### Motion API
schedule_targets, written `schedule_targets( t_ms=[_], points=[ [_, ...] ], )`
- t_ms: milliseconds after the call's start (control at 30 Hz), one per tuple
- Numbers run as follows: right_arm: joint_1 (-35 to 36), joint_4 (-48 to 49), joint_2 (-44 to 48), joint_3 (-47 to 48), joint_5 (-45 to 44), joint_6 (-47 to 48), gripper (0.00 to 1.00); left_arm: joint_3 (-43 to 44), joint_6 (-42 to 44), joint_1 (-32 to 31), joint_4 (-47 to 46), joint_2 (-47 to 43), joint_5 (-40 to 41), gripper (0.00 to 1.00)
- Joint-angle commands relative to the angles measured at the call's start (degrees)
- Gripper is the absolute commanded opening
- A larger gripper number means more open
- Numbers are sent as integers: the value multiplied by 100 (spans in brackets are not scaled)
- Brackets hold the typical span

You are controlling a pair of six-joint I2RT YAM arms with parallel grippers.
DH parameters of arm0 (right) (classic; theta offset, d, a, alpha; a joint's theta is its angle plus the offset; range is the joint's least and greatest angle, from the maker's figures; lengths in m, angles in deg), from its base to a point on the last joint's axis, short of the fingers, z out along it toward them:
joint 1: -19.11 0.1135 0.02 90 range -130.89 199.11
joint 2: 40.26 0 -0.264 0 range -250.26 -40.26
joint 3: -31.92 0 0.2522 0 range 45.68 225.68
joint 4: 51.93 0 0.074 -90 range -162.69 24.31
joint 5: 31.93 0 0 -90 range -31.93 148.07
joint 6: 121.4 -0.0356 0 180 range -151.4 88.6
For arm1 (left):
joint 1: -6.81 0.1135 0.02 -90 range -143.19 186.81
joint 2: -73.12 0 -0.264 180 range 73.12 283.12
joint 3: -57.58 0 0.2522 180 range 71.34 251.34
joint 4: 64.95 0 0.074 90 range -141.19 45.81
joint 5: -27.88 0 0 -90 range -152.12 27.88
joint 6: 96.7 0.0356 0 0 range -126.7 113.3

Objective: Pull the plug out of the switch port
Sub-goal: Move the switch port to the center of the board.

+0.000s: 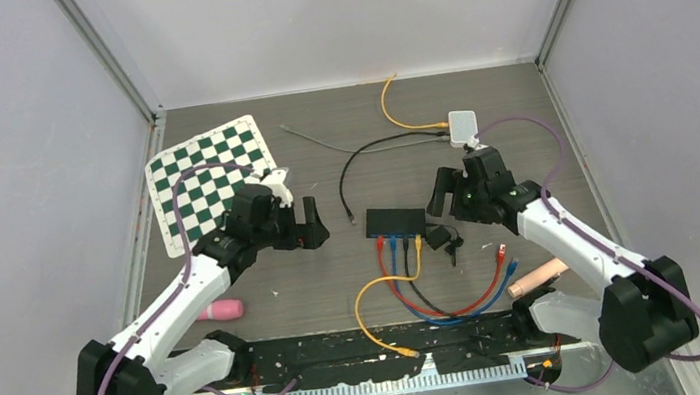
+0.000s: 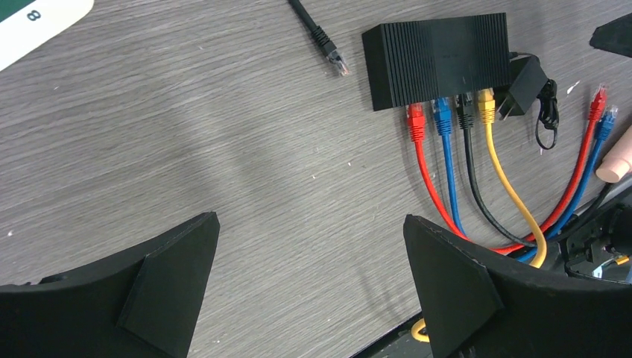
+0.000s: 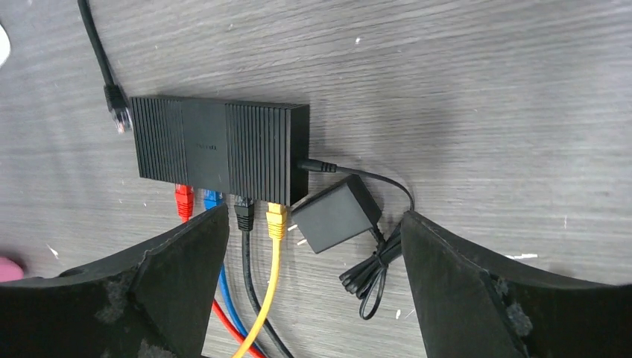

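Near the counter's middle, the black ribbed switch box (image 3: 220,145) faces the near edge. My right gripper (image 3: 314,216) hovers spread above its yellow plastic plug (image 3: 276,220); my left gripper (image 2: 311,220) is spread too. This is still approach, I think: next I must lower and pinch.

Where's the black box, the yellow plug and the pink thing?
Black box (image 3: 220,145): right wrist view, left of centre.
Yellow plug (image 3: 276,220): right wrist view, its body at the port.
Pink thing (image 1: 222,311): top view, its lower left.

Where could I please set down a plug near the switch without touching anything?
Bare table lies left of the switch, under the left gripper, between it and the checkerboard, nearer than the loose black plug. The switch's near side is crowded: four cables, the adapter.
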Motion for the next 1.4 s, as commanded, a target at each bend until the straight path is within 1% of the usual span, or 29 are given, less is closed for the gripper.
schedule_targets(
  t_ms=[0,33,133,233,300,333,433,467,533,600,733,867,900,933,1100,1267,1367],
  points=[
    [-119,124,581,-158,-619,-833,92,298,73,38,-275,147,-318,99],
    [-142,58,645,-167,-800,-868,92,310,74,38,-275,170,-352,99],
    [-291,-36,651,-107,-969,-872,92,322,91,38,-281,210,-401,99],
    [-392,-105,513,-7,-892,-775,92,318,141,38,-304,275,-504,99],
    [-412,-41,367,81,-590,-623,91,321,161,38,-365,384,-611,99],
    [-411,116,319,118,-274,-583,91,338,162,38,-416,461,-708,99],
    [-415,506,-20,138,467,-538,89,517,193,38,-658,893,-1206,99],
    [-413,725,-112,139,803,-544,87,644,193,38,-728,1082,-1390,97],
    [-411,908,-500,184,1203,-587,85,979,234,26,-755,1515,-1766,93],
    [-405,922,-766,305,1352,-582,85,1344,227,-6,-769,1990,-2044,91],
    [-400,768,-1063,525,1321,-352,83,2068,157,-197,-757,2886,-2322,86],
    [-401,638,-1241,644,1253,-204,81,2718,51,-390,-768,3641,-2238,83],
    [-402,622,-1304,655,1252,-193,77,2874,4,-402,-761,3811,-2287,82],
    [-404,619,-1334,677,1252,-184,76,2984,-56,-412,-759,3969,-2327,80],
    [-404,620,-1513,696,1082,-273,71,3102,-407,-458,-896,4462,-2324,78],
    [-408,746,-1750,754,1220,-299,67,3238,-477,-583,-901,4808,-2322,75],
    [-402,823,-1969,810,1397,-271,66,3167,-596,-603,-1022,4905,-2296,75]
  ],
)
